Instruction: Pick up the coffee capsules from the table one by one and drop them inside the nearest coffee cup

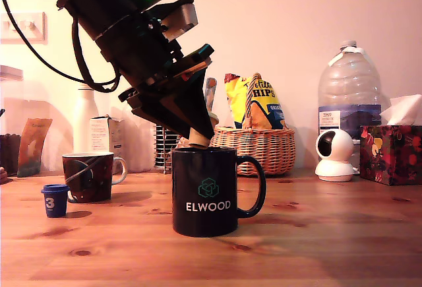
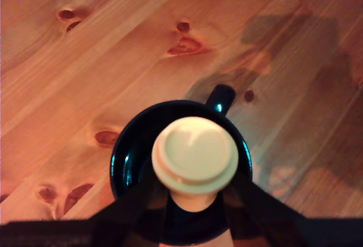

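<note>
Where pine grain shows: round cream capsule (image 2: 195, 150).

1. Gripper (image 2: 194, 193) fingers clamp the cream-beige capsule (image 2: 195, 151), frame centre, wide rim facing the camera.
2. Capsule sits directly over the black mug (image 2: 126, 159) opening.
3. Mug stands on knotted pine tabletop (image 2: 85, 59).

The mug (image 1: 210, 191) is black with white "ELWOOD" letters and a teal logo. One capsule (image 2: 195, 155) is cream-beige, the other capsule (image 1: 55, 200) dark blue. The table (image 1: 316, 247) is warm brown with dark knots.
</note>
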`<state>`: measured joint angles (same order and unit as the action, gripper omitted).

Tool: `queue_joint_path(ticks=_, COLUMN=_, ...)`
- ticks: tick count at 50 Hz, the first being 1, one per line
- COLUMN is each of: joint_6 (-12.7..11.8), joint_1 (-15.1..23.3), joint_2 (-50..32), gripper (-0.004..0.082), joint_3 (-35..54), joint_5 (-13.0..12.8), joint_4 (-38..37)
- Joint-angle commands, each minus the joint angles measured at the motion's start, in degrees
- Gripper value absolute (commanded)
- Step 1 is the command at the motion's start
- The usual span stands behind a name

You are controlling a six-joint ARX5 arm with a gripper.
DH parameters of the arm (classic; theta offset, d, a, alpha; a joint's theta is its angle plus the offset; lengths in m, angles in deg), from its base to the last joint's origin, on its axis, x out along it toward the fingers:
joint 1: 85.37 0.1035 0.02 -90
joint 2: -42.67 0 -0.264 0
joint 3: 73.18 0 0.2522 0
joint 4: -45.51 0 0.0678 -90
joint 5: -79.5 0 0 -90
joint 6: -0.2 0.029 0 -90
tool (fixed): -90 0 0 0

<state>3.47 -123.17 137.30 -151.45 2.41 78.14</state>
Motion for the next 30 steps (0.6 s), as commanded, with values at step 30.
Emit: queue_joint_path(ticks=30, joint_6=1.64, joint_1=-0.63, joint_2=-1.53, gripper=0.0725, joint_3=-0.46, joint_5=-0.11, joint_4=0.42)
